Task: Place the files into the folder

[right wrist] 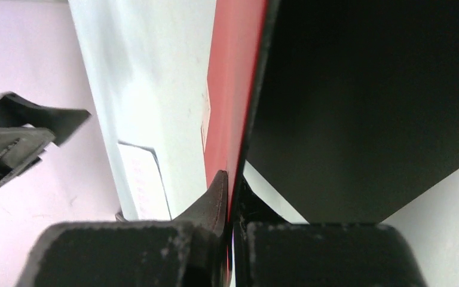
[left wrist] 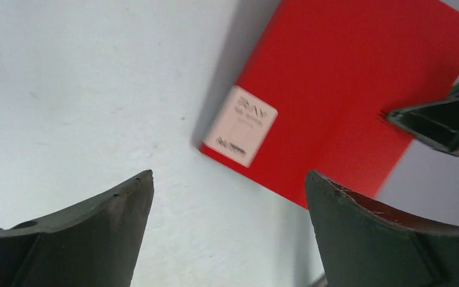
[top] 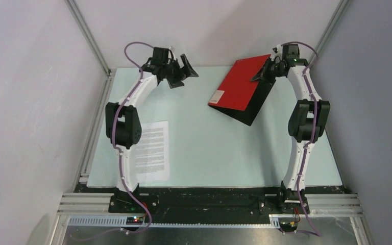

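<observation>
The folder (top: 239,84) lies at the back right of the table, its red cover raised at an angle over the black inside (top: 258,106). My right gripper (top: 263,75) is shut on the right edge of that cover; the wrist view shows the red sheet (right wrist: 233,89) pinched between its fingers (right wrist: 215,200). My left gripper (top: 186,71) hangs open to the folder's left, holding nothing, and its view takes in the red cover (left wrist: 346,89) and white label (left wrist: 240,125). The files (top: 152,150), printed white sheets, lie flat on the table beside the left arm.
The pale green table top (top: 209,148) is enclosed by white walls, with metal frame posts (top: 89,38) at the back corners. A black rail (top: 209,199) runs along the near edge, where both arm bases are bolted.
</observation>
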{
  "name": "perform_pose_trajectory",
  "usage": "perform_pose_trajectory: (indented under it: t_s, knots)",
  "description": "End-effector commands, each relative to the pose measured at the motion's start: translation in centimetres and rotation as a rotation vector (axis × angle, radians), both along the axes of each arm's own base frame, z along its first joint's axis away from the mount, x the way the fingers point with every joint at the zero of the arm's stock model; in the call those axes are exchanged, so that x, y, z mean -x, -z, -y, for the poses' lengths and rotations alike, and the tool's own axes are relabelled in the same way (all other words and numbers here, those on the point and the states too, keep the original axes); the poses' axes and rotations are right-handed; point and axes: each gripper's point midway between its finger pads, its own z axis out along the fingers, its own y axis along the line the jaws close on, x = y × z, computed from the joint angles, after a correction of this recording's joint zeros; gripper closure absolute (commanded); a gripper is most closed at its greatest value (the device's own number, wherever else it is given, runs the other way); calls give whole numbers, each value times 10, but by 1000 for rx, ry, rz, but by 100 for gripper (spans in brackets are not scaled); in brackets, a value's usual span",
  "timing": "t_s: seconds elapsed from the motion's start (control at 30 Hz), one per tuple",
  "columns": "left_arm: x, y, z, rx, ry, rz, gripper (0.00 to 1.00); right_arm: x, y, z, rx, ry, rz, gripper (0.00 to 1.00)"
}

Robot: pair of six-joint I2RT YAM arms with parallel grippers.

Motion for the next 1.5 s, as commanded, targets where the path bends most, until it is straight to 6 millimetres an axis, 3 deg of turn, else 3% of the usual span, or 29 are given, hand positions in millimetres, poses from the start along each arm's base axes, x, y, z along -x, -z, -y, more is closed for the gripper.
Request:
perform_pose_trajectory:
  t_s: [0.0, 0.03, 0.07, 0.17, 0.2, 0.3, 0.43, 0.5, 0.57, 0.67, 0.8, 0.93, 1.07, 1.2, 1.27, 1.3, 1.33, 1.43, 1.47]
  knots:
    - [16, -44, -23, -283, 146, 241, 0, 65, -36, -11, 108, -103, 2, 100]
    - [18, -52, -28, -308, 142, 262, 0, 75, -49, -9, 123, -98, 20, 100]
    - [18, -53, -32, -342, 156, 284, 0, 88, -42, -7, 139, -102, -15, 100]
    - [25, -58, -40, -400, 202, 315, 0, 125, -57, 0, 179, -114, -26, 100]
    - [26, -57, -43, -408, 207, 313, 0, 133, -54, 3, 199, -121, -36, 100]
    - [29, -50, -51, -419, 223, 290, 0, 163, -73, 10, 253, -127, -20, 100]
    - [32, -31, -59, -414, 225, 234, 0, 185, -89, 11, 299, -150, 11, 100]
    - [34, -24, -60, -399, 211, 202, 0, 196, -90, -12, 237, -223, 10, 99]
    - [37, -19, -59, -378, 204, 174, 0, 205, -91, -38, 114, -303, -18, 86]
    - [44, -19, -56, -357, 218, 164, 0, 202, -88, -65, 9, -388, -37, 62]
    - [54, -15, -49, -325, 291, 170, 0, 190, -99, -102, -79, -506, -3, 42]
    - [58, -11, -50, -322, 297, 159, 0, 184, -107, -123, -144, -581, 20, 37]
    - [58, -21, -65, -314, 228, 146, 0, 187, -114, -136, -183, -639, 40, 37]
    - [62, -41, -80, -289, 168, 158, 0, 185, -116, -156, -214, -689, 57, 36]
    - [66, -57, -88, -263, 136, 171, 0, 175, -105, -170, -237, -703, 33, 34]
    - [66, -62, -93, -243, 111, 166, 0, 171, -106, -178, -242, -718, 50, 30]
    - [70, -70, -95, -222, 108, 174, 0, 166, -94, -184, -255, -723, 17, 27]
    - [74, -85, -106, -173, 79, 181, 0, 160, -86, -208, -321, -763, -15, 7]
    - [76, -90, -110, -169, 73, 191, 0, 157, -75, -213, -336, -765, -44, 4]
